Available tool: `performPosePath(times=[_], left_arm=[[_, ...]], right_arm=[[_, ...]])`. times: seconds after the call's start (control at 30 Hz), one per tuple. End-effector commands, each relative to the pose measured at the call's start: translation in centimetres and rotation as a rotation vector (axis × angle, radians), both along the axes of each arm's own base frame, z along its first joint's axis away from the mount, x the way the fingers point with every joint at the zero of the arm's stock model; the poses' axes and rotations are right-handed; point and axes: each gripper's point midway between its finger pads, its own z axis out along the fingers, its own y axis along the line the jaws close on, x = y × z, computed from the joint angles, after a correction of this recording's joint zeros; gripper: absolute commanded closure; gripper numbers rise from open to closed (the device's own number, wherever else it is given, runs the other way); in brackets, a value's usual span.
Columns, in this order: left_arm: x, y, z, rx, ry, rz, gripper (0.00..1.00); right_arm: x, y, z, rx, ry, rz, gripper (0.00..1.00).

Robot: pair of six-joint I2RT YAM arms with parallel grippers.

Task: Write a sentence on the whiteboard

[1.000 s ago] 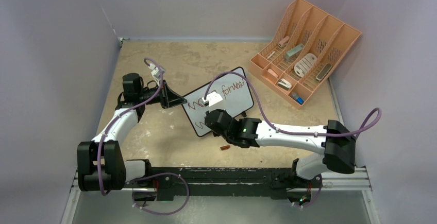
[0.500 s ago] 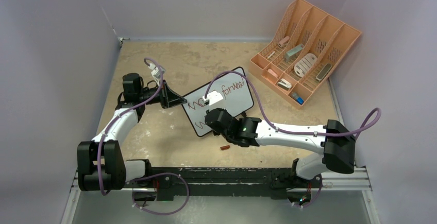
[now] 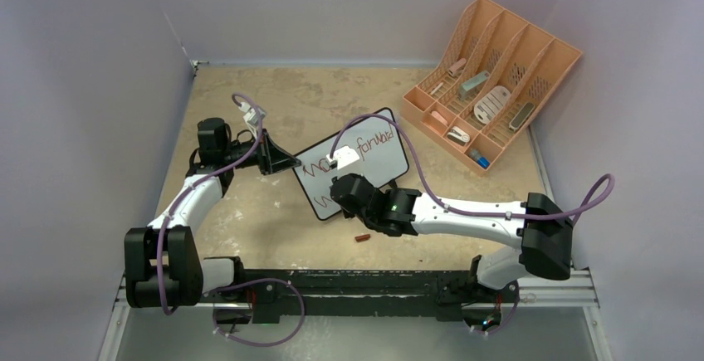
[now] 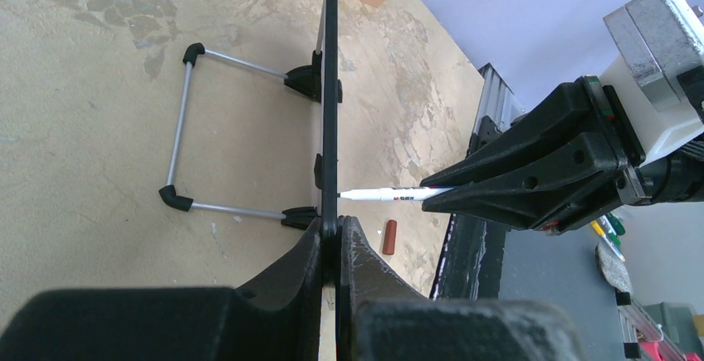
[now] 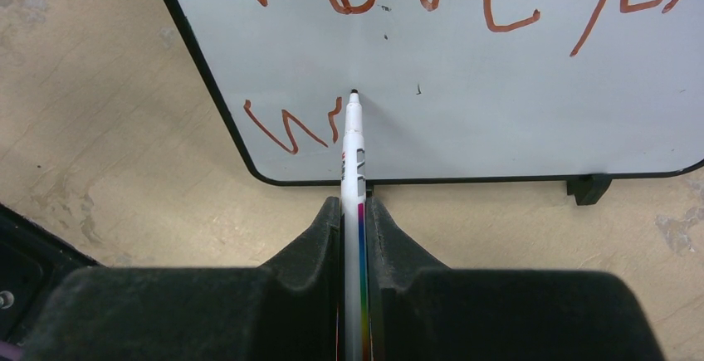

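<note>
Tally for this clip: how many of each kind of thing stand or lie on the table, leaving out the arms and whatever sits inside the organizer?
whiteboard: 1
red-brown cap: 1
peach organizer: 1
Total: 3

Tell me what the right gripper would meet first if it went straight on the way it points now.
The right gripper is shut on a marker that leads it, so the marker's tip meets the whiteboard face first, beside the lower red strokes. The tip looks at or nearly on it.
</note>
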Motion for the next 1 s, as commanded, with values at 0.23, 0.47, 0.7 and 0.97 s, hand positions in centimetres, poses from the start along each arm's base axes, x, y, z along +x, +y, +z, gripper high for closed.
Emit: performPosePath(times=[0.23, 0.47, 0.7, 0.97], left_arm=[[0.6, 0.0, 0.5, 0.012, -0.037, -0.001, 1.0], [0.7, 0.1, 0.5, 0.014, -0.036, 0.002, 1.0], [0.7, 0.0, 0.4, 0.014, -0.034, 0.001, 1.0], [0.7, 0.0, 0.4, 0.014, -0.033, 0.001, 1.0]], right_arm=[[0.3, -0.5, 1.6, 0.05, -0.018, -0.012, 1.0], [-0.2, -1.0, 0.8, 0.047, 0.001, -0.013, 1.0], [0.0, -0.3, 0.9, 0.055, -0.004, -0.001, 1.0], [0.2, 0.4, 0.8, 0.052, -0.006, 0.014, 1.0]])
